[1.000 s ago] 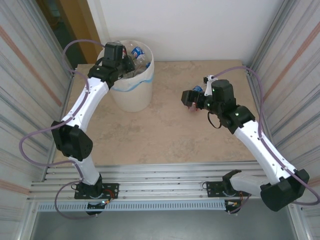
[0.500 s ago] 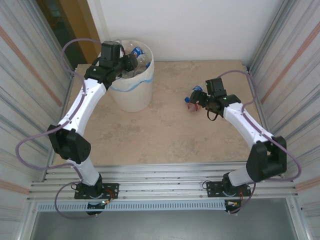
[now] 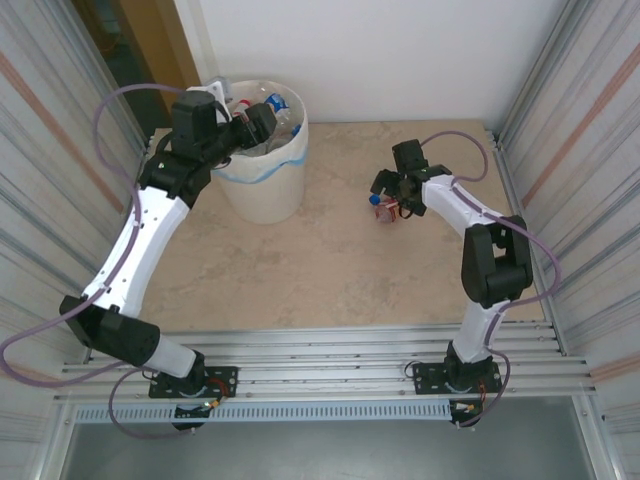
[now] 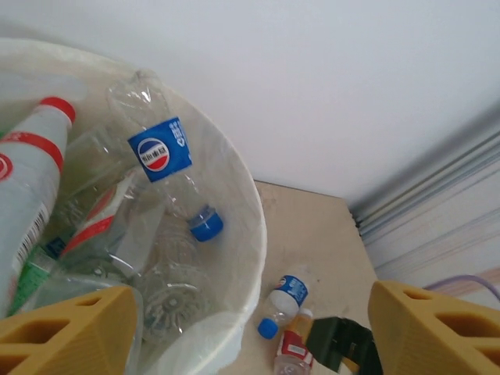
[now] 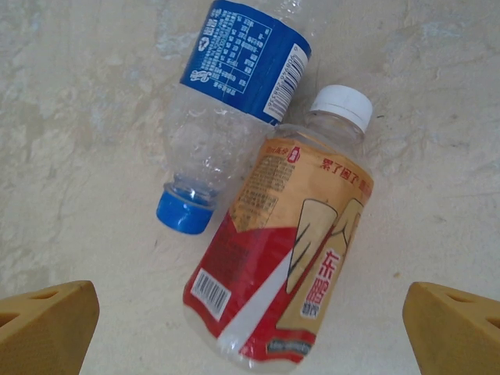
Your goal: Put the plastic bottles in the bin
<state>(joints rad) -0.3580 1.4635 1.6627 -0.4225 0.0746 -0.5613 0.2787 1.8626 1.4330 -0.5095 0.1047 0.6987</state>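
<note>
Plastic against plastic: tan-labelled bottle touches blue-labelled bottle under the spread right tool, so gripping one may roll the other. Left tool hangs spread over the bin.

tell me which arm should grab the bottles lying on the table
Right. Its open fingers hang just over the blue-label bottle and the red-label bottle lying on the table; the left arm is away at the bin.
</note>
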